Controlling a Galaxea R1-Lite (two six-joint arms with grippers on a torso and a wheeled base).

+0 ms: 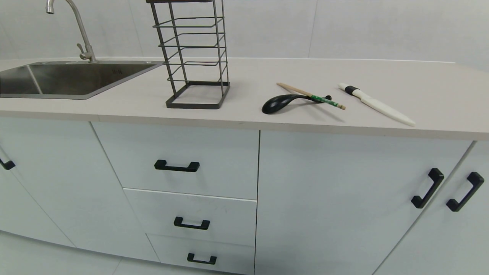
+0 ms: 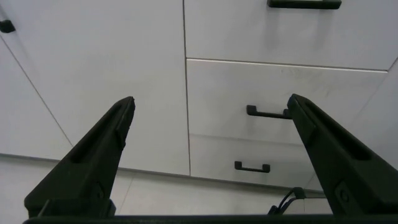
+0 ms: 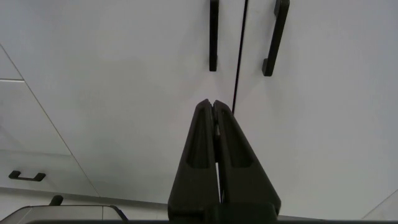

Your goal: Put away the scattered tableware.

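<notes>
Your left gripper point(image 2: 211, 99) is spread wide before the drawers point(image 2: 280, 87); your right gripper point(image 3: 213, 103) is pinched closed, empty. On the counter point(image 1: 248, 114) chopsticks point(image 1: 311, 96) cross the spoon point(image 1: 279, 103), knife point(image 1: 376, 104) near their right, rack point(image 1: 195, 57) to their left

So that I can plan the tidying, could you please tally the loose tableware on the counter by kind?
Black spoon: 1
White knife: 1
Chopsticks: 1 set, stick count unclear
Total: 3
</notes>
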